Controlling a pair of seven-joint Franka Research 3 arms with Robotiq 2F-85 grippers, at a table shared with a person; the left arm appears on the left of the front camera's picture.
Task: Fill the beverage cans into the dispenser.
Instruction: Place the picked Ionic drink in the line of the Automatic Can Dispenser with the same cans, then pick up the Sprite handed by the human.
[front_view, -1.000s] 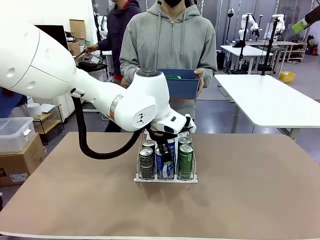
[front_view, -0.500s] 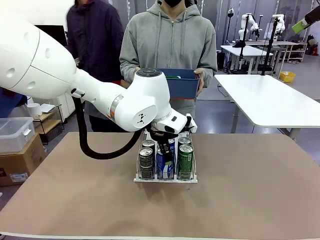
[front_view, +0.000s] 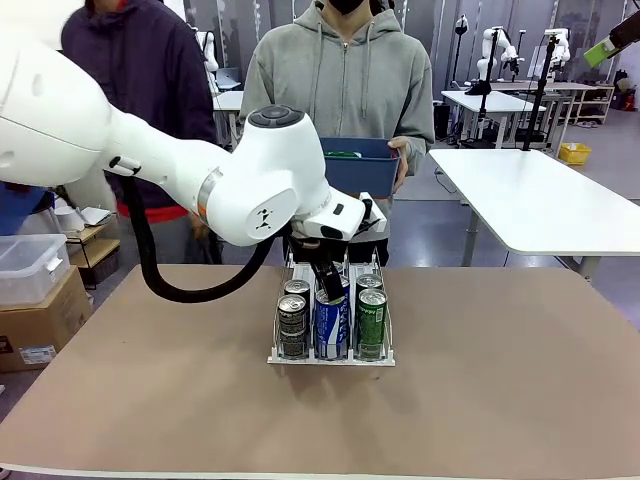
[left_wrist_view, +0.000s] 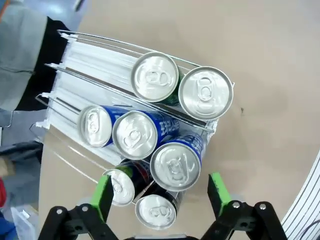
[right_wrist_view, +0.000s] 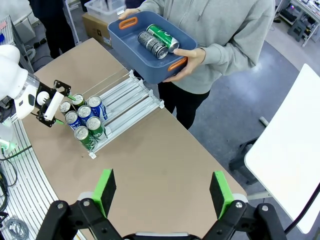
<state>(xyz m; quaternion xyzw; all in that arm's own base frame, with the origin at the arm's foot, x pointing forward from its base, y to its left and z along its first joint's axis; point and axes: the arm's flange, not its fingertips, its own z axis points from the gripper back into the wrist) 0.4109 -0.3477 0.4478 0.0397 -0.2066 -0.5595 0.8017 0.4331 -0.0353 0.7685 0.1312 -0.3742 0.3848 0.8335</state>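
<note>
The dispenser (front_view: 300, 358) stands mid-table with beverage cans in all three lanes: dark cans (front_view: 292, 322) on the left, blue ones (front_view: 331, 322) in the middle, green ones (front_view: 372, 320) on the right. My left gripper (front_view: 328, 284) hangs open just above the front blue can (left_wrist_view: 176, 166), its green pads (left_wrist_view: 102, 196) apart on either side and touching nothing. My right gripper (right_wrist_view: 163, 192) is open and empty, high above the table. Below it the dispenser (right_wrist_view: 127, 102) shows, and a person holds a blue tub (right_wrist_view: 125, 37) with a dark can (right_wrist_view: 150, 44) and a green can (right_wrist_view: 162, 35).
The person in a grey hoodie stands at the far edge holding the tub (front_view: 360, 172) behind the dispenser. Another person in a dark top stands at the back left. The rear halves of the lanes (left_wrist_view: 75, 55) hold no cans. Bare brown tabletop (front_view: 500, 380) surrounds the rack.
My left gripper has opened, let go of the front blue can in the middle lane, and risen slightly. The person in the dark top has walked leftwards behind the arm.
</note>
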